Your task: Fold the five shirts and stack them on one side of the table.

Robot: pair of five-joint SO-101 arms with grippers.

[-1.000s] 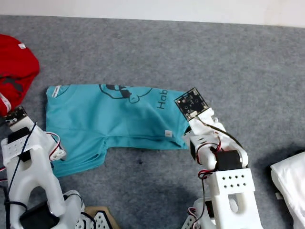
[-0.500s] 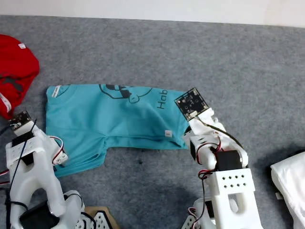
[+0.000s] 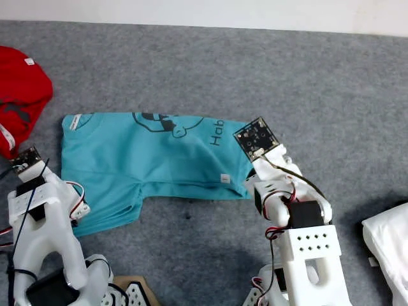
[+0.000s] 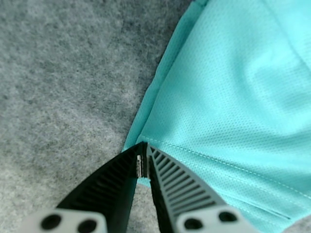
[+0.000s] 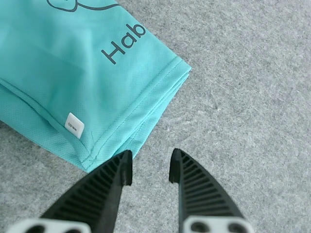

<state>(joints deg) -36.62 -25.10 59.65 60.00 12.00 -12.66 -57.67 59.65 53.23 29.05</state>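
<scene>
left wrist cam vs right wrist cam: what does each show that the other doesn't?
Left wrist view: the left gripper, shut, tips at a stitched hem corner of the teal shirt; whether it pinches fabric is unclear. Right wrist view: the right gripper, open, over the grey felt just off another shirt corner, plus dark print and a small white tag. Shared: the teal shirt lying on grey felt.
</scene>
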